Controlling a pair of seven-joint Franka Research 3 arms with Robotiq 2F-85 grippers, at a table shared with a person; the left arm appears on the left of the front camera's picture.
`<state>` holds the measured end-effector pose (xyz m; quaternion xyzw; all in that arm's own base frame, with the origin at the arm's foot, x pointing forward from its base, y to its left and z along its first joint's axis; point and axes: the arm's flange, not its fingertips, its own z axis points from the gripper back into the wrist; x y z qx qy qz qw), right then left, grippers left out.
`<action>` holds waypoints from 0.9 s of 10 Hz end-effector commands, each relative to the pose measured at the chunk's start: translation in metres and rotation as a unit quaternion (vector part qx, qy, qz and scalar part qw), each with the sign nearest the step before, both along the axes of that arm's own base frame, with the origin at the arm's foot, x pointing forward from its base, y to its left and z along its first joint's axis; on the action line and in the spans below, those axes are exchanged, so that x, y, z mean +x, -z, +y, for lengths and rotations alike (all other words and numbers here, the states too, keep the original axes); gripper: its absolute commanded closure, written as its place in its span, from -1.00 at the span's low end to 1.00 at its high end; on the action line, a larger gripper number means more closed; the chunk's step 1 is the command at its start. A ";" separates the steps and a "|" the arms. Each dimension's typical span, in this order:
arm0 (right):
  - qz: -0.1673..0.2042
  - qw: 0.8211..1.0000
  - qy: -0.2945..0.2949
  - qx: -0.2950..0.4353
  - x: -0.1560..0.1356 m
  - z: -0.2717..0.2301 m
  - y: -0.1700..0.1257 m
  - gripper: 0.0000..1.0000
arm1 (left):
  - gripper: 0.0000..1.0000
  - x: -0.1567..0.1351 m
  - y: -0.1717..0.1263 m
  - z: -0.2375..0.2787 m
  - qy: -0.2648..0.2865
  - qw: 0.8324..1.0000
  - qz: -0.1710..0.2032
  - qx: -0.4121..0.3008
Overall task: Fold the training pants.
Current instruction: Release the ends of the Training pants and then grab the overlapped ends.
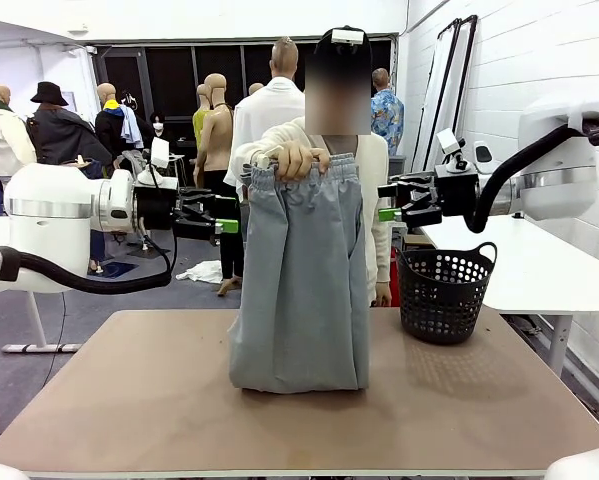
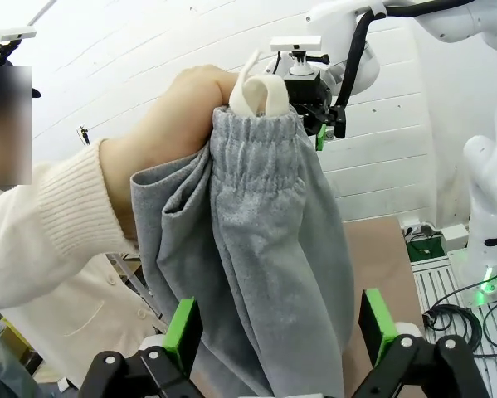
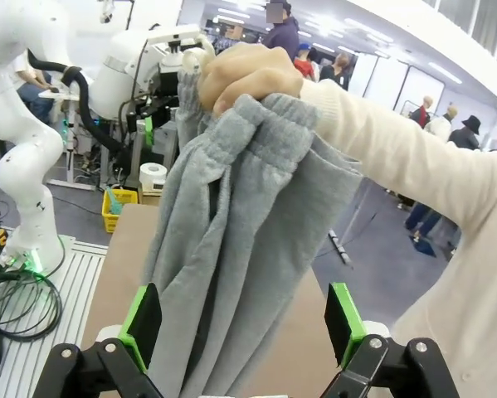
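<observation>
The light grey training pants [image 1: 301, 280] hang upright over the brown table [image 1: 159, 400], their lower end resting on it. A person's hand holds them by the gathered waistband. My left gripper [image 1: 222, 217] stands open just left of the pants at waistband height, not touching. My right gripper [image 1: 389, 203] stands open just right of them. In the left wrist view the pants [image 2: 265, 249] hang between and beyond my green pads [image 2: 182, 332]. The right wrist view has the pants [image 3: 231, 240] between my pads [image 3: 142, 323], with the person's hand [image 3: 248, 75] gripping the top.
A black perforated basket [image 1: 445, 290] stands on the table's right rear. A white table [image 1: 519, 260] lies beyond it to the right. The person in a cream sweater stands at the far edge.
</observation>
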<state>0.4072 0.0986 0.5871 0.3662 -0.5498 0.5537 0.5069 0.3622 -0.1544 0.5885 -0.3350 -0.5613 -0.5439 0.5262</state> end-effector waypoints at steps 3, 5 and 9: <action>0.015 0.999 0.017 0.028 -0.004 0.014 0.006 -1.00 | -1.00 -0.006 -0.007 -0.007 -0.004 1.000 0.001 -0.015; 0.019 0.999 0.011 0.041 -0.002 0.018 0.007 -1.00 | -1.00 -0.002 -0.006 -0.009 -0.004 1.000 -0.001 -0.016; 0.029 0.998 0.008 0.056 0.000 0.021 0.006 -1.00 | -1.00 0.007 -0.008 -0.018 0.008 1.000 0.003 -0.015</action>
